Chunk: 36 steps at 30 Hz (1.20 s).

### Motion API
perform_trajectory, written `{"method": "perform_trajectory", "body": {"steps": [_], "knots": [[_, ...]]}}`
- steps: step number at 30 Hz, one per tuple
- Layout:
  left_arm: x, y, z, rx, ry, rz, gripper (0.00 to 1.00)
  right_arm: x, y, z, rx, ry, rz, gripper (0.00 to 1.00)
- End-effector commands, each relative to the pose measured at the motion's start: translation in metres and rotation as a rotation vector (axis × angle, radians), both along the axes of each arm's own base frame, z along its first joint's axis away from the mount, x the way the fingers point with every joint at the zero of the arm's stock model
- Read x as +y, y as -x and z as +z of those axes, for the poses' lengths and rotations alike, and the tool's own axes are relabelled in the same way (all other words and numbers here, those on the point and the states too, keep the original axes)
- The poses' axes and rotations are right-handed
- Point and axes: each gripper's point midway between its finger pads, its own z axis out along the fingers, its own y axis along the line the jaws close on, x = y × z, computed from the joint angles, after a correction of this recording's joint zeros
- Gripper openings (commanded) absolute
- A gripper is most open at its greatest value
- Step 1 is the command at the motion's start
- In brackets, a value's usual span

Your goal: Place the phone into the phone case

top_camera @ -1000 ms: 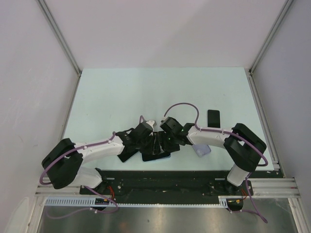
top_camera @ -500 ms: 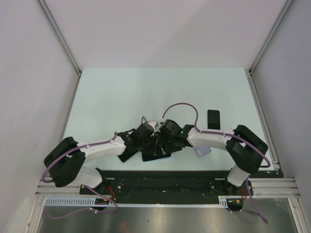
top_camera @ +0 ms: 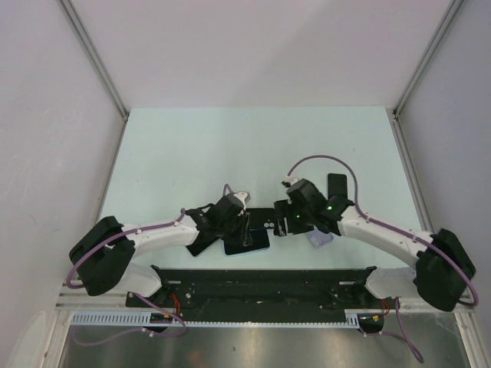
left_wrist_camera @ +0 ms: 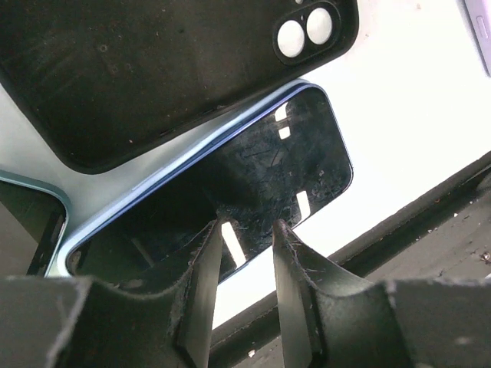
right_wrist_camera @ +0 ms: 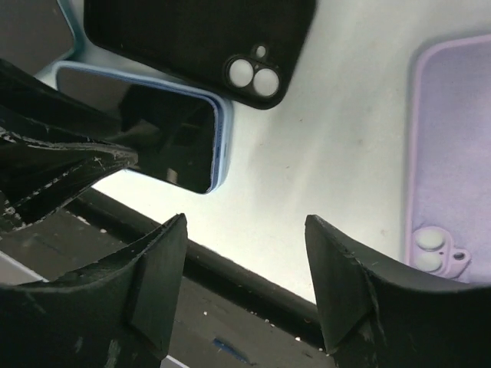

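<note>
While one phone (left_wrist_camera: 268,176) lies on the bench (top_camera: 230,146) by one black case (left_wrist_camera: 153,61) and one lilac case (right_wrist_camera: 453,153), left jaws stand slightly parted, right jaws wide.

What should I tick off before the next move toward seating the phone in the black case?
1. The blue-edged phone with a dark glass screen lies flat, screen up: ok.
2. Phone inside the matte black phone case: not ok; the case lies beside it, along its long edge.
3. Case opening faces up: cannot tell.
4. The left gripper is over the phone, fingers narrowly apart, nothing between them: ok.
5. The right gripper is wide open and empty: ok.
6. The lilac phone case lies apart from both: ok.
</note>
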Motion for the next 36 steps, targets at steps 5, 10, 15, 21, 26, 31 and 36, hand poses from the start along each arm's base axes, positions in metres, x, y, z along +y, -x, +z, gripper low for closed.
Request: {"method": "perform_trajectory", "body": {"steps": [5, 10, 15, 21, 26, 31, 36], "knots": [[0.009, 0.022, -0.011, 0.092, -0.041, -0.012, 0.39, -0.006, 0.011, 0.027, 0.099, -0.483, 0.016, 0.73], [0.009, 0.021, -0.009, 0.084, -0.039, -0.017, 0.39, -0.008, 0.008, 0.023, 0.106, -0.532, 0.042, 0.72], [0.009, 0.022, -0.012, 0.091, -0.045, -0.021, 0.39, 0.002, 0.01, -0.002, 0.192, -0.514, 0.062, 0.68], [0.011, 0.022, -0.014, 0.089, -0.052, -0.018, 0.39, 0.023, 0.01, -0.018, 0.22, -0.527, 0.095, 0.61], [0.013, 0.022, -0.017, 0.089, -0.065, -0.02, 0.39, 0.031, 0.01, -0.041, 0.281, -0.507, 0.086, 0.48], [0.015, 0.022, -0.022, 0.094, -0.086, -0.025, 0.38, 0.035, 0.01, -0.053, 0.311, -0.495, 0.079, 0.42], [0.016, 0.021, -0.024, 0.093, -0.094, -0.025, 0.38, 0.039, 0.011, -0.059, 0.323, -0.494, 0.081, 0.4]]}}
